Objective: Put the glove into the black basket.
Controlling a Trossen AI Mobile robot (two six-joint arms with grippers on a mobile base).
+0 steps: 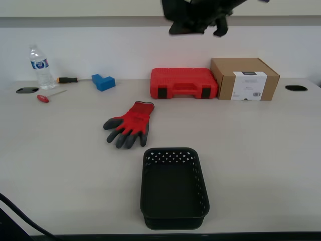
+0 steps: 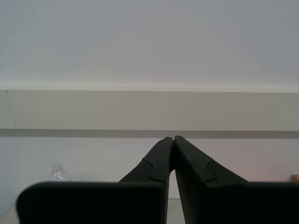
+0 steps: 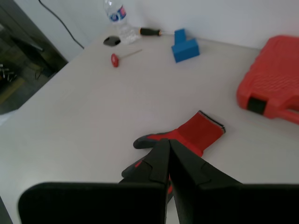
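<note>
The red glove (image 1: 131,123) with dark grey fingers lies flat on the table, fingers toward the exterior view's front. It also shows in the first wrist view (image 3: 201,132). The black basket (image 1: 170,150) stands empty near the table's front edge, just in front of the glove. My first gripper (image 3: 169,141) is shut and empty, hovering above the glove's fingers. My second gripper (image 2: 174,137) is shut and empty, raised and facing the back wall. A dark arm (image 1: 195,17) hangs at the top of the exterior view; it is the arm with my first gripper.
A red tool case (image 1: 184,83) and a cardboard box (image 1: 244,79) stand at the back. A blue block (image 1: 103,82), a water bottle (image 1: 40,68) and two screwdrivers (image 1: 47,97) lie at the back of the exterior view's left. A cable crosses the front corner.
</note>
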